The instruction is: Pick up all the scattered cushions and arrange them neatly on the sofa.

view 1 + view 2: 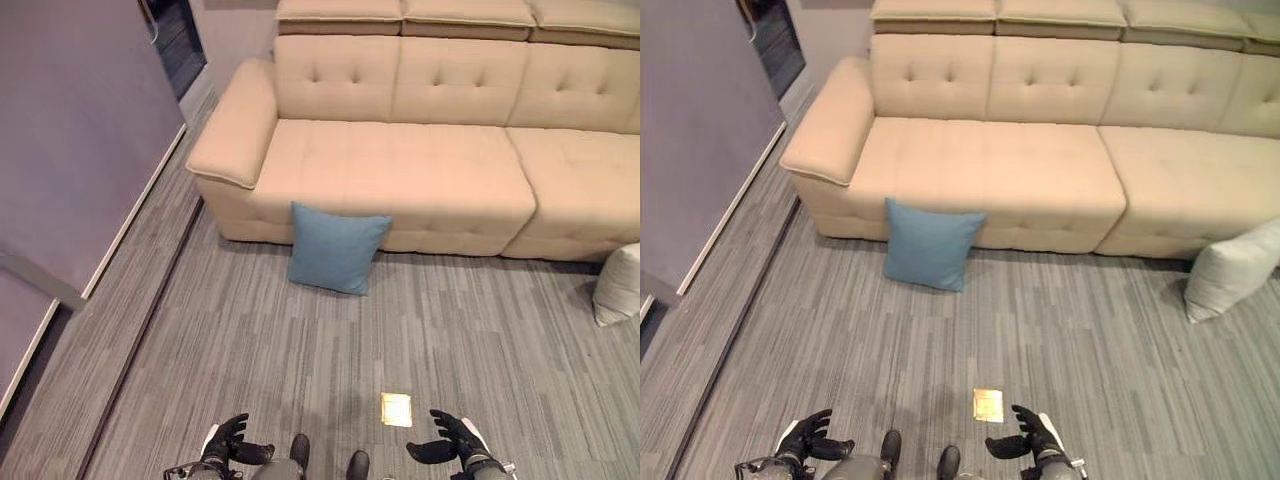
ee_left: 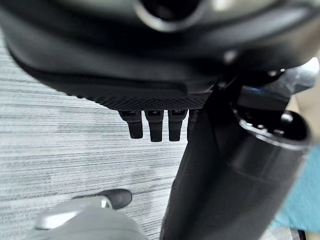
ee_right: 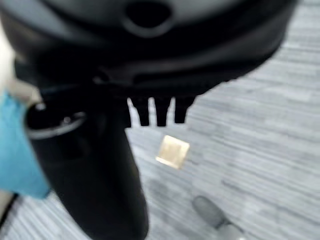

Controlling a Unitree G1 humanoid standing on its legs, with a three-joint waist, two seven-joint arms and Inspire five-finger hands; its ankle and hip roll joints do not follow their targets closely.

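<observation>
— While both hands hang low, what are the fingers doing?
— Left hand (image 1: pixel 228 440) and right hand (image 1: pixel 456 438) have relaxed, spread fingers holding nothing.
— And the cushions?
— A blue cushion (image 1: pixel 336 248) leans on the sofa (image 1: pixel 400 160) front, on the floor (image 1: pixel 300 350). The right eye view shows more of a pale cushion (image 1: pixel 1232 268) at the right. A yellowish square (image 3: pixel 172 151) lies near the right hand.

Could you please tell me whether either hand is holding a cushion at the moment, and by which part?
Nothing is held: the left hand and right hand hang open.
</observation>
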